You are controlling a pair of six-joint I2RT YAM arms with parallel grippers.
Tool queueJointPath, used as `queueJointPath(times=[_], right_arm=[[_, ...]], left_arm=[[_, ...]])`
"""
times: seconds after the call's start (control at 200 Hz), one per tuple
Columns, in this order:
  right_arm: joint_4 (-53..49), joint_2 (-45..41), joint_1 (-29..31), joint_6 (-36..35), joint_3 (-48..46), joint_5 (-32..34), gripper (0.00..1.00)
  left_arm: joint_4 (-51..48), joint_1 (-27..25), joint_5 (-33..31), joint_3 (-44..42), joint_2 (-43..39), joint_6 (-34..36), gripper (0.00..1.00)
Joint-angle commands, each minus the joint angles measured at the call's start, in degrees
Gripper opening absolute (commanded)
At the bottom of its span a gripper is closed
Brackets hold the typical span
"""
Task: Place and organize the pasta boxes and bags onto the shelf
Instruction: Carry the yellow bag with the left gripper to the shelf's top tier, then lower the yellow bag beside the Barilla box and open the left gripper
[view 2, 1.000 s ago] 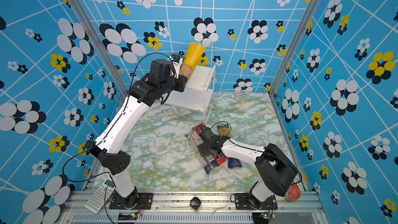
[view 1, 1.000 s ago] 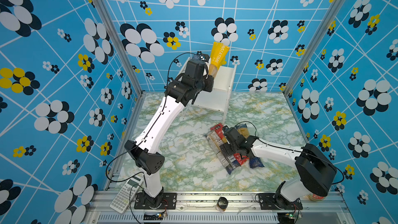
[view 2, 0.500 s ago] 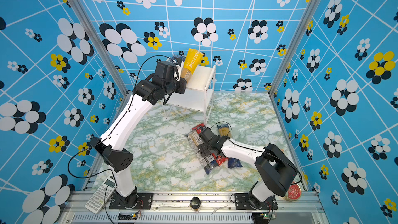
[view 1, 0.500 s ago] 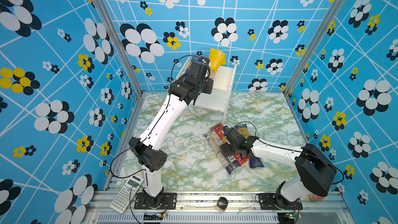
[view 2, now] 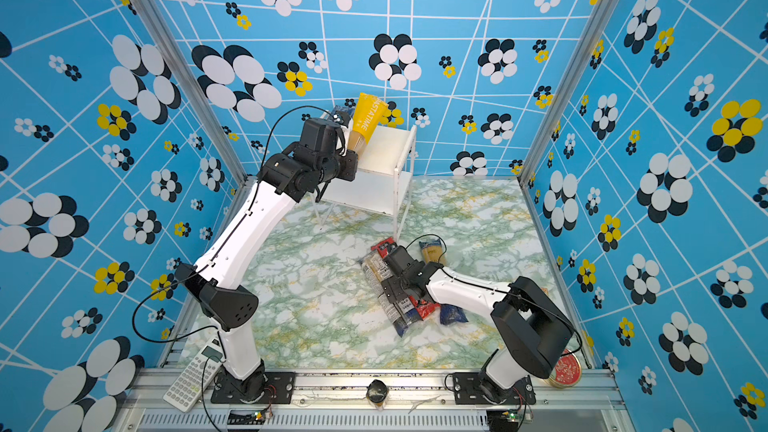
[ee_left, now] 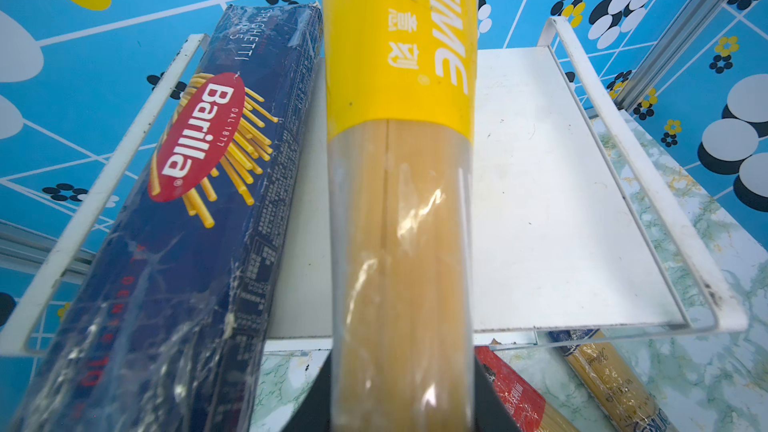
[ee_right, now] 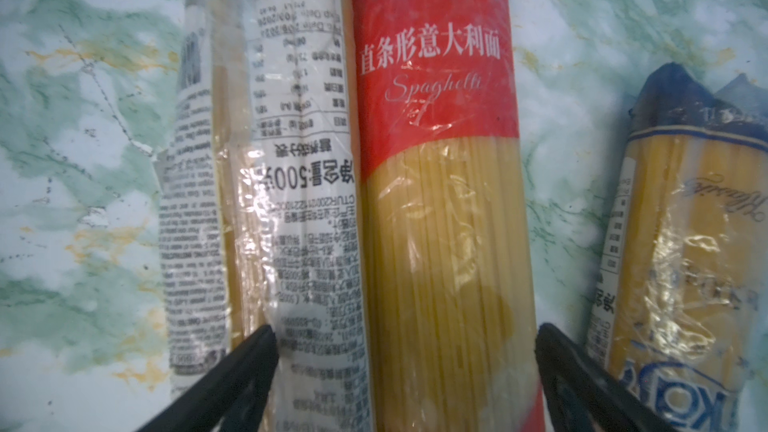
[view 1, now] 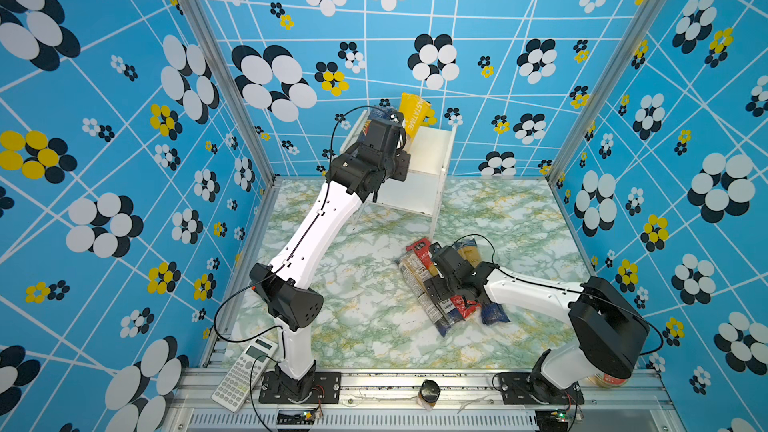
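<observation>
Scene: I work both arms at a small white two-tier shelf (view 1: 432,151) standing against the back edge of a marble-patterned table (view 1: 365,317).

Left gripper: my left gripper (ee_left: 401,388) is clamped on the clear lower end of the yellow bag (ee_left: 399,76), holding it at the front edge of the shelf's top board.

Yellow bag: it tilts up and away from me over the middle of the top board, with its yellow end raised toward the back wall. I cannot tell whether it touches the board.

Barilla box: the dark blue Barilla box (ee_left: 187,201) lies flat along the left edge of the top board, against the side rail and just beside the yellow bag.

Right gripper: my right gripper (ee_right: 405,338) hangs low with its jaws spread wide across the red-ended bag (ee_right: 436,97), holding nothing. One finger sits over the white-labelled bag (ee_right: 299,118).

On the table: the red-ended and white-labelled bags lie side by side, touching, right of the table's middle and in front of the shelf's right front leg. The gold-labelled bag (ee_right: 685,243) lies a little apart, toward the right edge.

Done: one pack of five is shelved, by my reading, and a second is at the shelf but not yet laid down.

Left: the yellow bag needs lowering flat beside the box, and the three bags on the table need lifting and lining up. The bare right part of the top board looks wide enough for about one more pack.
</observation>
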Motion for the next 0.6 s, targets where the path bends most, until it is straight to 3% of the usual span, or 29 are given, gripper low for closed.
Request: queueJointPath(times=[0.0, 0.38, 0.595], right_arm=[[-1.38, 1.35, -0.37, 0.45, 0.36, -0.68, 0.99], [-2.06, 1.52, -0.41, -0.23, 0.71, -0.63, 0.99], [-4.41, 0.78, -0.36, -1.67, 1.74, -0.28, 0.99]], left_arm=[[7.63, 0.39, -2.27, 3.77, -0.32, 0.31, 0.25], [7.52, 0.39, -4.93, 3.78, 0.54, 0.09, 0.37], [7.17, 0.39, -5.35, 3.6, 0.63, -0.31, 0.53]])
